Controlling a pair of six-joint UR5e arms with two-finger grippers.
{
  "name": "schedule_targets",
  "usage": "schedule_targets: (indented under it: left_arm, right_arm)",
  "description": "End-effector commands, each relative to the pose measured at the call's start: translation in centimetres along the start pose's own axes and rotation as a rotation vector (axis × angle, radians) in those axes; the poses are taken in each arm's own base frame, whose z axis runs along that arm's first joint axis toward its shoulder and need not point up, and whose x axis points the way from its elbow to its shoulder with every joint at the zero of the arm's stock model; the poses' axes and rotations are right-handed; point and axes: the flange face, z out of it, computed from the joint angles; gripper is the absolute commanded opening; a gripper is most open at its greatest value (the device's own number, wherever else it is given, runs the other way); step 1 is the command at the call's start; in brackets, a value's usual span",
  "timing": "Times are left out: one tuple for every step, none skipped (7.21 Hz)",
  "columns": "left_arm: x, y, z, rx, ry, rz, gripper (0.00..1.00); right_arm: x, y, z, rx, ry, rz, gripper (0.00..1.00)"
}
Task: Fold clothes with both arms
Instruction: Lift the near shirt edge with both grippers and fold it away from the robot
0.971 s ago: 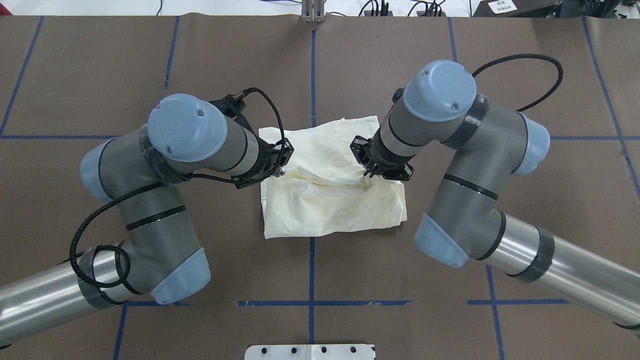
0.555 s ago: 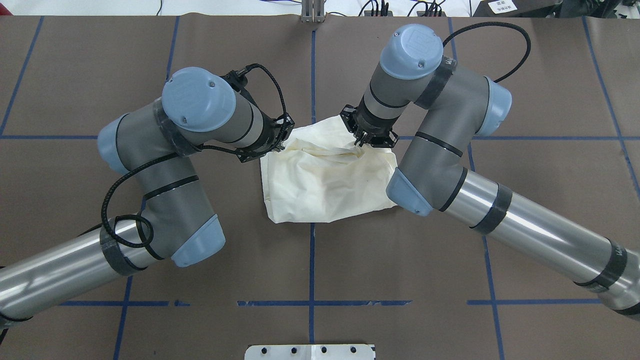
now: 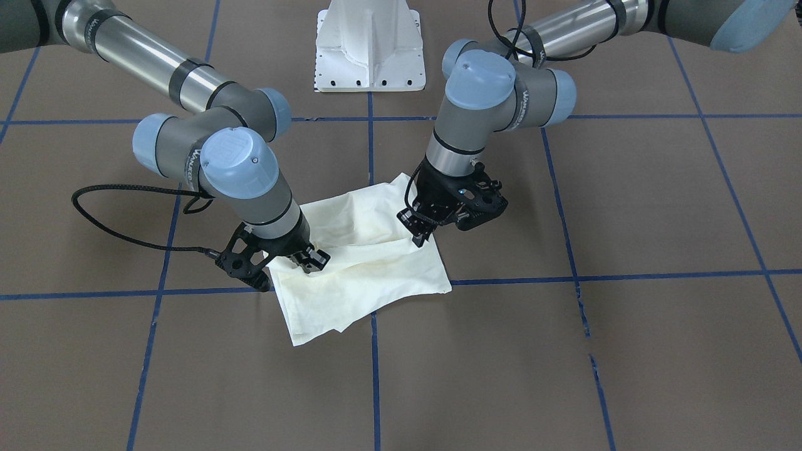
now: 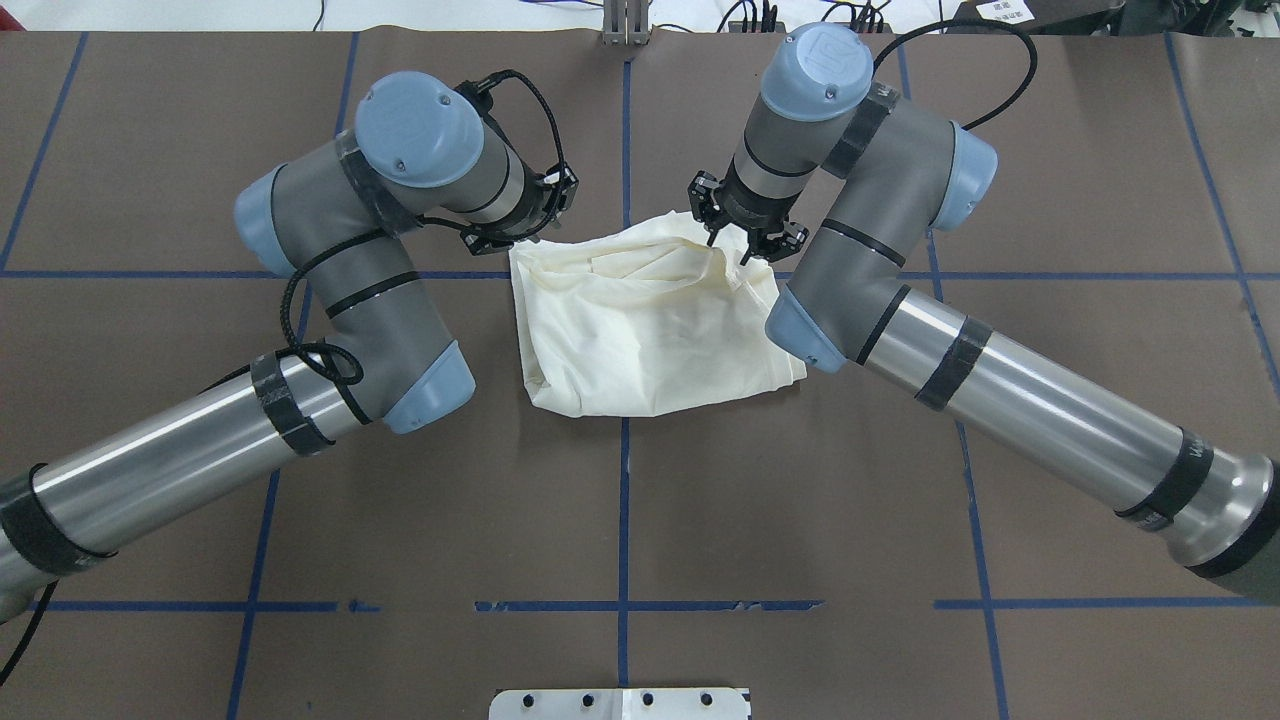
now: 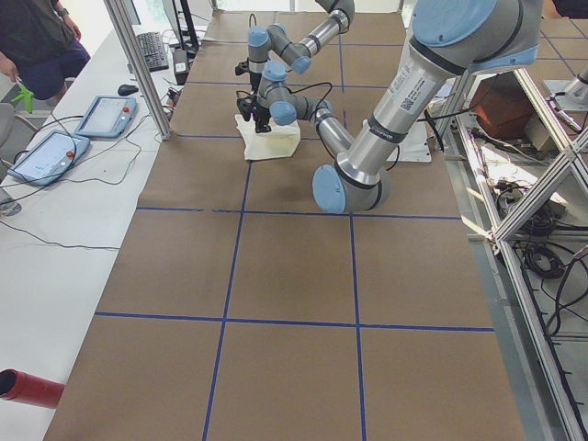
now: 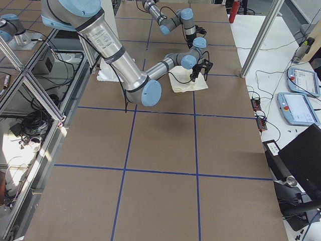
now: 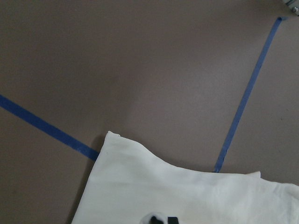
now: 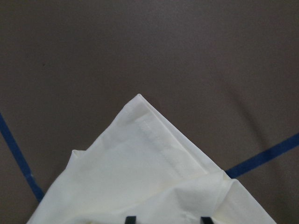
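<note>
Seen from overhead, a cream long-sleeved T-shirt lies folded into a rumpled rectangle on the brown table. It spreads toward 6 o'clock from a crossing of blue tape lines, and only plain cream cloth shows. Along its 12 o'clock edge the layers are doubled over and creased.

The left arm reaches in from 8 o'clock. The left gripper sits at the shirt's 10 o'clock corner. In its wrist view the fingertips sit close together with the cloth lying flat below them, so it looks empty.

The right arm reaches in from 4 o'clock. The right gripper is at the shirt's 1 o'clock corner. Its fingertips stand well apart, with the cloth lying loose between them, so it looks released.

A white pedestal base stands at the table's 6 o'clock edge, well apart from the shirt.
</note>
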Motion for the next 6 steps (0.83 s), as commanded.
schedule_targets:
  left_arm:
    - [0.4, -4.7, 0.5, 0.047, 0.001, 0.024, 1.00]
    - [0.3, -6.4, -0.3, 0.053, 0.001, 0.052, 1.00]
    - [-0.4, -6.6, -0.6, -0.020, -0.011, 0.086, 1.00]
    - [-4.0, -6.8, -2.8, -0.051, 0.005, 0.138, 1.00]
    - [-7.6, -6.1, -5.0, -0.059, 0.029, 0.199, 1.00]
    - [-7.9, -4.8, -5.0, -0.076, 0.034, 0.202, 1.00]
  right_arm:
    - [-1.3, -2.3, -2.4, -0.018, -0.025, -0.011, 1.00]
    - [-1.4, -2.6, -3.7, -0.066, -0.042, -0.013, 1.00]
    - [-1.7, -1.4, -3.6, -0.072, -0.043, -0.026, 1.00]
    - [-1.0, -1.3, -3.1, -0.072, -0.025, -0.024, 1.00]
    - [-0.5, -1.5, -2.7, -0.066, 0.005, -0.058, 1.00]
    - [0.2, -2.0, -3.4, -0.058, 0.064, -0.125, 1.00]
